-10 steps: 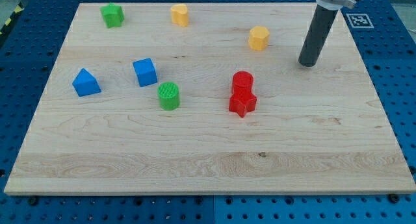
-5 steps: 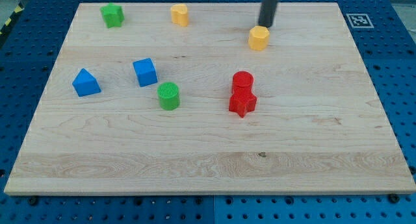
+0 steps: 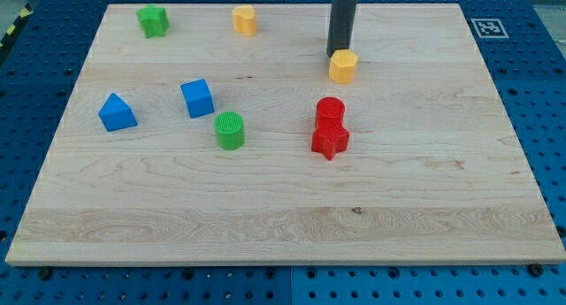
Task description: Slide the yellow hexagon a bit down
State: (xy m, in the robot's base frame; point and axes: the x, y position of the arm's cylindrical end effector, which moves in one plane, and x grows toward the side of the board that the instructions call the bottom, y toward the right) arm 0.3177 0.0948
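The yellow hexagon (image 3: 343, 66) sits on the wooden board (image 3: 283, 217) right of centre, toward the view's top. My tip (image 3: 339, 54) is at the hexagon's top-left edge, touching it from behind. Below the hexagon stand a red cylinder (image 3: 330, 110) and a red star-shaped block (image 3: 330, 141), touching each other.
A second yellow block (image 3: 244, 19) and a green star-shaped block (image 3: 153, 20) lie near the view's top edge. A blue cube (image 3: 197, 98), a blue triangular block (image 3: 116, 113) and a green cylinder (image 3: 229, 130) lie left of centre.
My tip swung from the view's right to behind the yellow hexagon, then came down-left against it. The hexagon has slid down and slightly left.
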